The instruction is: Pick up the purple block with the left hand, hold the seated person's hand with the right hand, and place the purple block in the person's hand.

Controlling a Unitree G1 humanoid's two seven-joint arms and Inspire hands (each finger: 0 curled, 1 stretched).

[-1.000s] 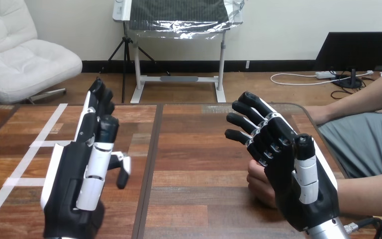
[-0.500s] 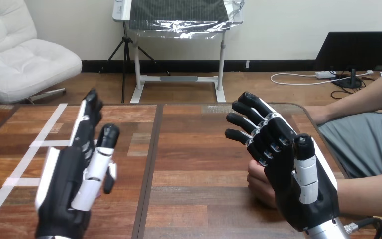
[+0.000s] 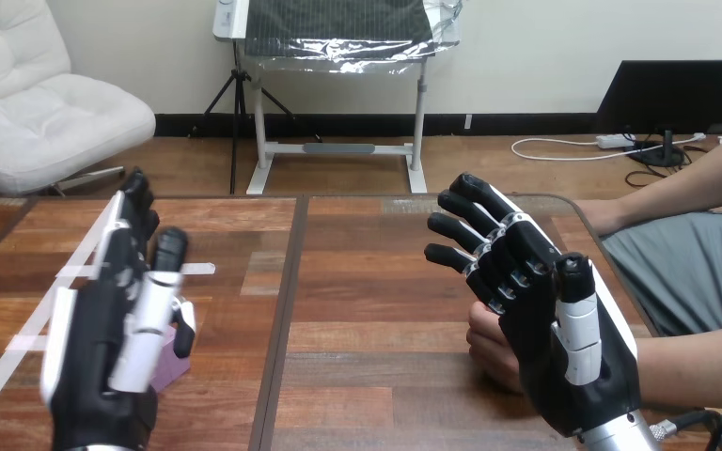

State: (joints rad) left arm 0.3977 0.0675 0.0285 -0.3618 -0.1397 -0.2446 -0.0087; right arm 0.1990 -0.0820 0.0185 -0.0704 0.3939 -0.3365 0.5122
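At the far left, strips of white tape (image 3: 30, 327) run across the wooden table (image 3: 367, 310), and the left hand (image 3: 103, 357) stands over them with its palm turned inward and its back toward the table's left edge. Its upper fingers (image 3: 130, 221) are straight and close together, pointing away from the robot, and the thumb (image 3: 158, 282) lies alongside them rather than curled in. It grips nothing. The purple block (image 3: 175, 361) rests on the table just beside the palm, peeking out on the inner side below the thumb. I cannot tell whether the hand touches it. The stance reads as a lined-up approach, with the open palm set next to the block so the fingers can close round it, so the pick-up looks not yet made. Past the bare middle of the table, the person's hand (image 3: 489, 346) lies on the wood as a loose fist, reaching in from the right side. The right hand (image 3: 578, 362) stands just beside it on the near side, partly covering it. Its fingers (image 3: 470, 230) are stacked in a row and bent at the joints, slanting up and away over the fist, with the thumb (image 3: 573, 310) upright. Nothing is wrapped round the person's hand, and contact between the two cannot be made out. That hand seems placed ready to take the person's hand.
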